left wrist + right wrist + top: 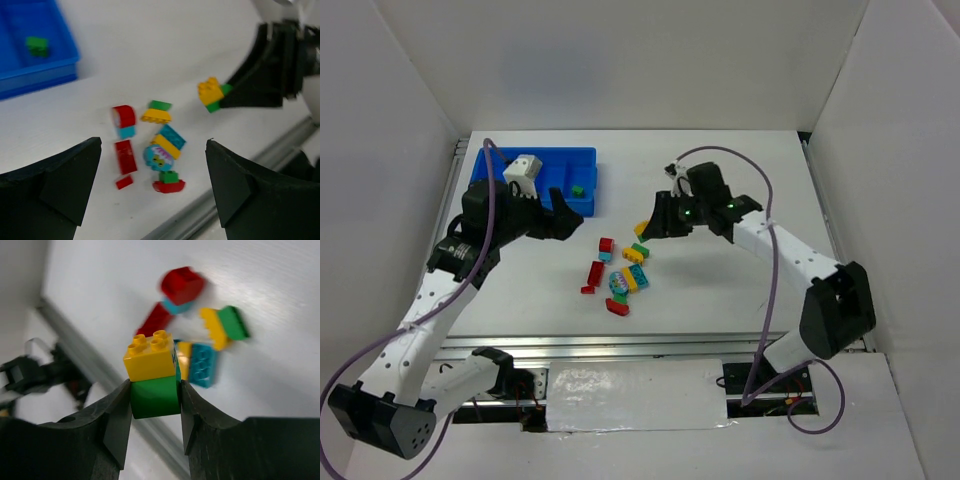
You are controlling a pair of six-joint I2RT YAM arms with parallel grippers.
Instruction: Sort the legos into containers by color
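My right gripper (653, 226) is shut on a yellow brick stacked on a green brick (152, 375), held above the table just right of the pile; the pair also shows in the left wrist view (211, 93). The loose legos (620, 272) lie mid-table: a red-and-cyan piece (123, 120), a green-on-yellow piece (157, 112), two red flat pieces (125, 156), a cyan-and-yellow pair (169, 141), a round cyan face piece (156, 157) and a green-on-red piece (169, 182). My left gripper (566, 212) is open and empty, between the blue tray (582, 153) and the pile. One green brick (578, 189) lies in the tray's right compartment.
A metal rail (650, 345) runs along the table's near edge, close to the pile. White walls enclose the table on three sides. My left arm covers much of the tray's left part.
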